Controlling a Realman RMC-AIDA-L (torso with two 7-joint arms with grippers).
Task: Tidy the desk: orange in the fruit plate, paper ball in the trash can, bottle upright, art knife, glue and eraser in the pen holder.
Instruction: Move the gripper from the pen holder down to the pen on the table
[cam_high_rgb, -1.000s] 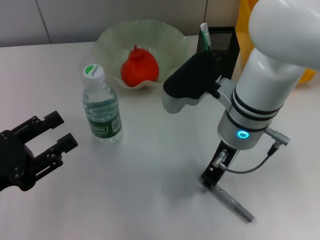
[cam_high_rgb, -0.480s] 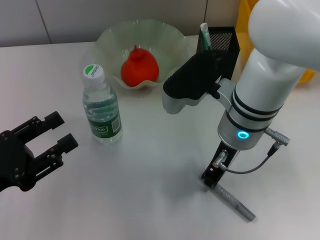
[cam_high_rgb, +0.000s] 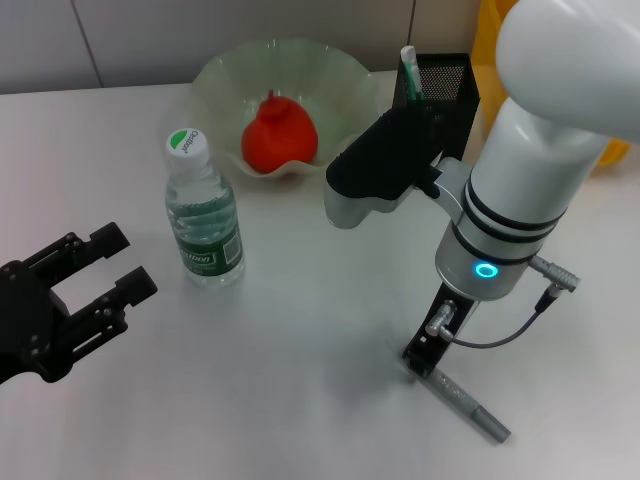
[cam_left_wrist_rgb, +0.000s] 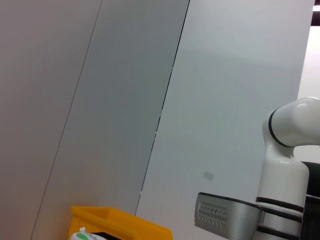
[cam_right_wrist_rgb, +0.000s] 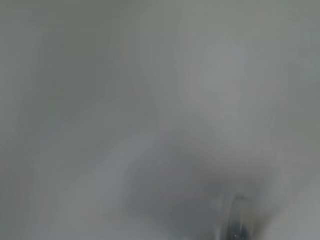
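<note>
While right end effector (cam_high_rgb: 428, 352) stays on art knife (cam_high_rgb: 466, 405), grip unclear; knife barely shifted.

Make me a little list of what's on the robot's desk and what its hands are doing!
orange: in the fruit plate
bottle: upright, left of the plate's front
pen holder: right of the plate, a green-and-white stick inside
art knife: flat on the desk
right gripper: down at the knife's end
left gripper: open, idle near the bottle
</note>
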